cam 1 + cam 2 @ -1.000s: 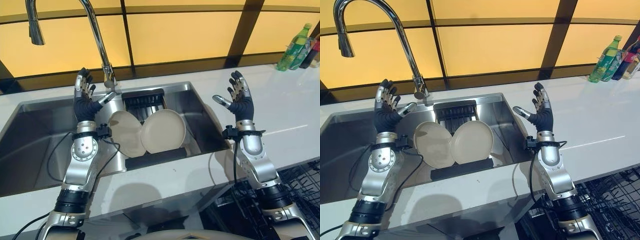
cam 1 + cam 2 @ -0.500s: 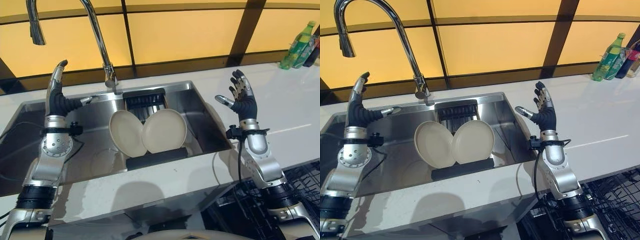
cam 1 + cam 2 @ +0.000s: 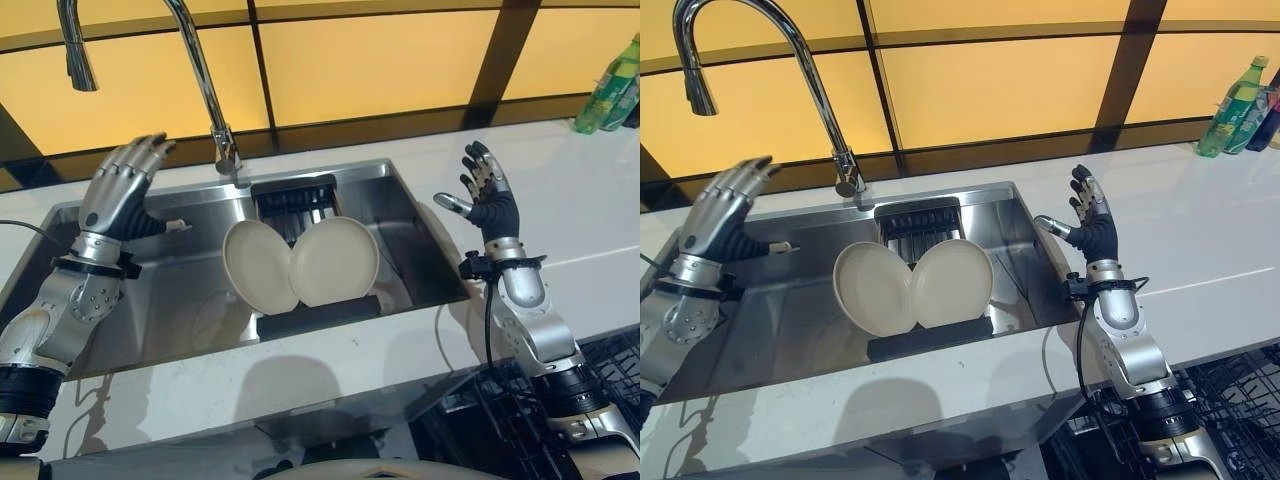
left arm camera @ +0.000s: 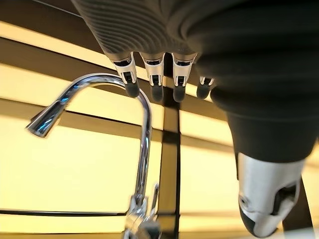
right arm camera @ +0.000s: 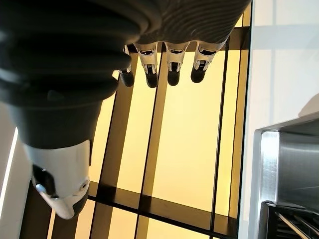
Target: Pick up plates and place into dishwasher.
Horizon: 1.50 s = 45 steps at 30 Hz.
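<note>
Above the sink's (image 3: 400, 215) left end your left hand (image 3: 118, 190) hangs unclenched, two plates (image 3: 300, 265) lean racked mid-basin, your right hand (image 3: 488, 200) spreads empty: reach begun, next grasp a plate.

my right hand (image 3: 1096, 232) was raised with fingers spread, empty. two plates (image 3: 912, 288) leaned together in the sink (image 3: 790, 320), between it and my relaxed left hand (image 3: 715, 220).

No readable text, number or sign is seen anywhere. A label is borne by the green bottle (image 3: 1236, 107) standing on the surface well beyond the right hand (image 3: 1091, 225), but its print cannot be made out.
</note>
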Available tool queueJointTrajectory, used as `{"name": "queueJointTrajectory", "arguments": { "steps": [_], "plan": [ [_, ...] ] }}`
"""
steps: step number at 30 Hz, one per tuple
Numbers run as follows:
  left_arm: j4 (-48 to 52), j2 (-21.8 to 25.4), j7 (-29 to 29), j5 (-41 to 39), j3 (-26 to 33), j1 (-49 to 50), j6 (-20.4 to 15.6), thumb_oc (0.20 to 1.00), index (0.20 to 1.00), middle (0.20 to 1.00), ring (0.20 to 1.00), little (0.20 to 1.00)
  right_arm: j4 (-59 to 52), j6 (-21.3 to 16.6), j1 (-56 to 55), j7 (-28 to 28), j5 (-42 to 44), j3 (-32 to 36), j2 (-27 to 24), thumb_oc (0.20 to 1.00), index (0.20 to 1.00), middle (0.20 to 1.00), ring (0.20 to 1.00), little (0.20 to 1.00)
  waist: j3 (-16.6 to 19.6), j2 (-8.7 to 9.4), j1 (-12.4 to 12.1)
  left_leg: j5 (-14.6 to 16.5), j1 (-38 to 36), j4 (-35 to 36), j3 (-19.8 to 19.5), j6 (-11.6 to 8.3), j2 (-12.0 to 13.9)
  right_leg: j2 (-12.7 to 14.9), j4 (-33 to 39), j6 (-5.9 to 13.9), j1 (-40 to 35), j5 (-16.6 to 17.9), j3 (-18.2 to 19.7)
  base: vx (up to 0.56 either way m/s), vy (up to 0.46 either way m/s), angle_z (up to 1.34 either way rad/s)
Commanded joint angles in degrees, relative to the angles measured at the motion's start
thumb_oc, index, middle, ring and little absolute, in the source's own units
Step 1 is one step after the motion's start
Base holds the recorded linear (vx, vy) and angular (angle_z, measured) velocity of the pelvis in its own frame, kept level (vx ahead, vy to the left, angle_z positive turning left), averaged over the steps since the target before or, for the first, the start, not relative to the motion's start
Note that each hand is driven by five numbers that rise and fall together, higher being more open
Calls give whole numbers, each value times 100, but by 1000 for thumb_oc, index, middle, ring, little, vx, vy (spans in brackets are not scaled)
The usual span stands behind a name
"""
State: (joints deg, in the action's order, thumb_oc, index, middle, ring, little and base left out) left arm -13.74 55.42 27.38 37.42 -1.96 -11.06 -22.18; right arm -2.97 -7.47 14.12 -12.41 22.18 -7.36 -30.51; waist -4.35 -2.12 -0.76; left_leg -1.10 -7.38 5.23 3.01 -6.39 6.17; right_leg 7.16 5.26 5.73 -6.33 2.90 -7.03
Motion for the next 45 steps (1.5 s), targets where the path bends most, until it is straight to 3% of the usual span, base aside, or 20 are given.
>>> {"name": "queueJointTrajectory", "arguments": {
  "steps": [1, 5, 10, 19, 25, 28, 33, 42, 43, 44, 45],
  "plan": [
    [-284, 610, 633, 739, -420, -333, -199, 1000, 1000, 1000, 1000, 1000, -76, -308, 92, 45, 157, 52, -319, 1000, 1000, 1000, 1000, 1000, 278, 71, 8, 152, 241, -91, 311, 0, 109, 561, -348, 390, 7, -374, -394, 80, 50, 1],
    [-510, 870, 882, 1298, -1007, -491, -237, 1000, 1000, 1000, 1000, 1000, -32, -323, 104, 41, 271, -43, -445, 1000, 1000, 1000, 1000, 1000, 260, 54, 60, 165, 241, -83, 344, 24, 75, 604, -368, 432, 40, -350, -373, 74, 46, 1],
    [-618, 951, 920, 1097, -1502, -663, -304, 1000, 1000, 1000, 1000, 1000, 26, -365, 86, 7, 314, -128, -494, 1000, 1000, 1000, 1000, 1000, 246, 47, 108, 182, 241, -82, 375, 56, 34, 645, -389, 467, 65, -349, -345, 72, 34, 0],
    [-583, 759, 1536, 1699, -1729, -584, -626, 1000, 1000, 1000, 1000, 1000, 37, -440, -88, -45, 292, -140, -447, 1000, 1000, 1000, 1000, 1000, 187, 74, 172, 221, 237, -89, 395, 103, -27, 737, -378, 551, 134, -272, -221, 82, 8, 0],
    [-418, 664, 1548, 1937, -1924, -670, -695, 1000, 1000, 1000, 1000, 1000, 20, -466, -146, -140, 251, -201, -368, 1000, 1000, 1000, 1000, 1000, 107, 72, 263, 247, 270, -89, 448, 140, -52, 797, -412, 610, 249, -242, -126, 34, 2, -4],
    [-341, 611, 1451, 2108, -2165, -752, -750, 1000, 1000, 1000, 1000, 1000, 22, -524, -229, -142, 223, -222, -332, 1000, 1000, 1000, 1000, 1000, 91, 72, 331, 273, 246, -73, 476, 169, -80, 809, -413, 636, 272, -227, -83, 47, 1, -4],
    [-313, 647, 810, 2050, -2582, -875, -882, 1000, 1000, 1000, 1000, 1000, 44, -586, -289, -170, 239, -262, -349, 1000, 1000, 1000, 1000, 1000, 78, 71, 460, 312, 197, -72, 538, 212, -109, 826, -454, 688, 330, -214, 36, 47, -6, -7],
    [-838, 635, -113, 1895, -3028, -1022, -454, 1000, 1000, 1000, 1000, 1000, 111, -548, -161, -151, 346, -303, -484, 1000, 1000, 1000, 1000, 1000, -34, -2, 627, 342, 160, -93, 624, 267, -144, 819, -509, 723, 412, -214, 227, 10, 7, -8],
    [-935, 633, -122, 1883, -3037, -1031, -420, 953, 953, 953, 953, 953, 129, -553, -146, -135, 357, -295, -493, 1000, 1000, 1000, 1000, 1000, -38, -4, 639, 344, 155, -95, 635, 267, -143, 819, -508, 722, 411, -214, 233, 9, 1, -11],
    [-985, 630, -143, 1883, -3044, -1039, -378, 812, 812, 812, 812, 812, 147, -559, -134, -121, 372, -286, -505, 1000, 1000, 1000, 1000, 1000, -43, -5, 641, 344, 153, -97, 641, 267, -143, 819, -504, 721, 406, -214, 235, 5, -4, -6],
    [-1014, 625, -158, 1880, -3043, -1030, -321, 598, 598, 598, 598, 598, 160, -564, -127, -112, 382, -275, -510, 1000, 1000, 1000, 1000, 1000, -48, -6, 640, 345, 151, -99, 640, 267, -145, 817, -502, 720, 400, -216, 238, 8, -9, -4]
  ]
}}
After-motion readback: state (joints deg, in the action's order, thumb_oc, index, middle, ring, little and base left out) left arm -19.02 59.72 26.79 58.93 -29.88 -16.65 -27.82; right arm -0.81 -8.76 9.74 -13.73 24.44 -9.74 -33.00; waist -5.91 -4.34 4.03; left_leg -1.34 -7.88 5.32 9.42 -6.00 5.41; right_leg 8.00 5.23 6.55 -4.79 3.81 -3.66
